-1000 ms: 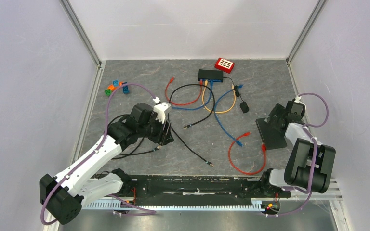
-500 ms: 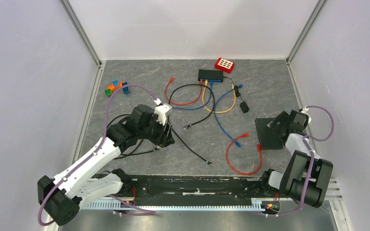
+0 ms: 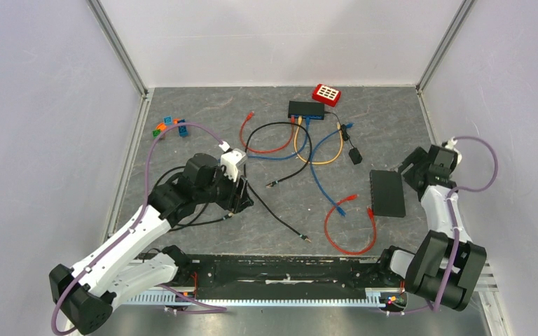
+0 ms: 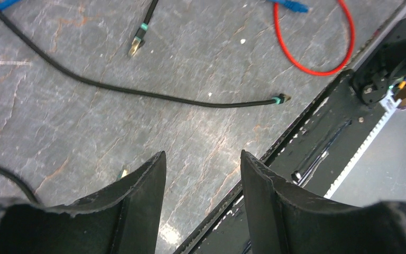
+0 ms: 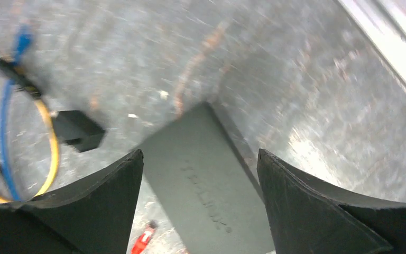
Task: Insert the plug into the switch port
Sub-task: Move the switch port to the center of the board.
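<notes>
Grey table [image 3: 210,105] under both arms: the left tool [image 4: 202,154] is spread and empty above it, and the plug [image 4: 281,98] of a black cable [image 4: 137,93] lies well ahead of it. The right tool [image 5: 200,153] is spread too; the black switch [image 5: 211,201] lies flat on the table, seen between its fingers.

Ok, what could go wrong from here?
The left gripper hangs open with a black plug and a second plug both in its view; it might take the wrong end. The loose switch lies unheld by the open right gripper, so it could slide when a plug is pushed in.
</notes>
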